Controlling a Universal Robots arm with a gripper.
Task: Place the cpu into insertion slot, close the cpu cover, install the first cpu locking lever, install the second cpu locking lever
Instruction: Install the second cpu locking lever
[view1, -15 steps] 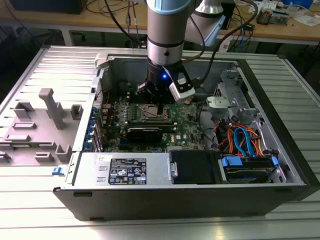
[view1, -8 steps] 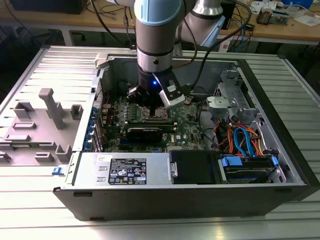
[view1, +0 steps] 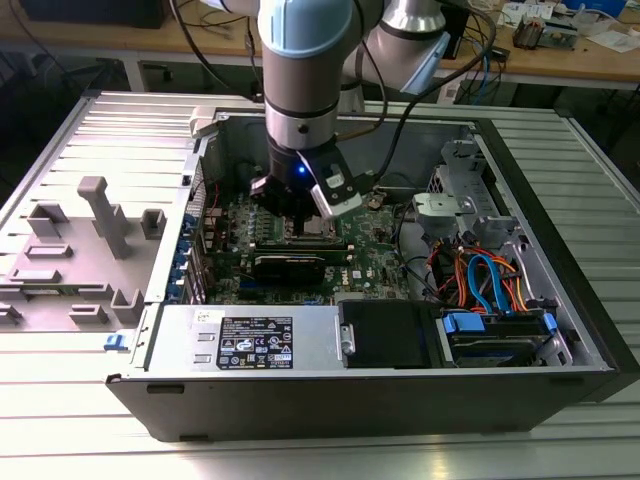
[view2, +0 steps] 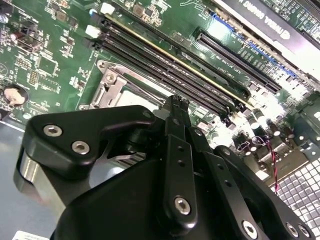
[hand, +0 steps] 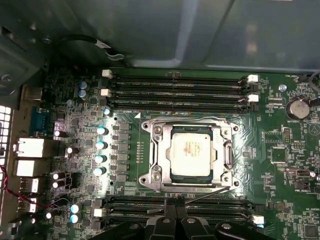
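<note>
The cpu (hand: 192, 151), with its dull silver top, lies flat in the insertion slot (hand: 151, 176) on the green board. The cpu cover (hand: 218, 150) lies down around it as a silver frame. A thin wire locking lever (hand: 205, 195) slants out from the slot's corner toward my fingertips. My gripper (hand: 174, 202) is shut with nothing visible between its fingers, and its tip is just beside the slot's edge near that lever. In the second wrist view the gripper (view2: 175, 102) hangs over the slot's metal rim (view2: 112, 85). In the exterior view the gripper (view1: 300, 218) reaches down into the open computer case.
Long black memory slots (hand: 175, 90) run along both sides of the socket. A row of capacitors (hand: 101, 145) stands near it. The case holds a power supply (view1: 260, 340), a black card (view1: 290, 265) and drive cables (view1: 490, 280). A grey plastic part (view1: 90, 240) lies at the exterior view's left.
</note>
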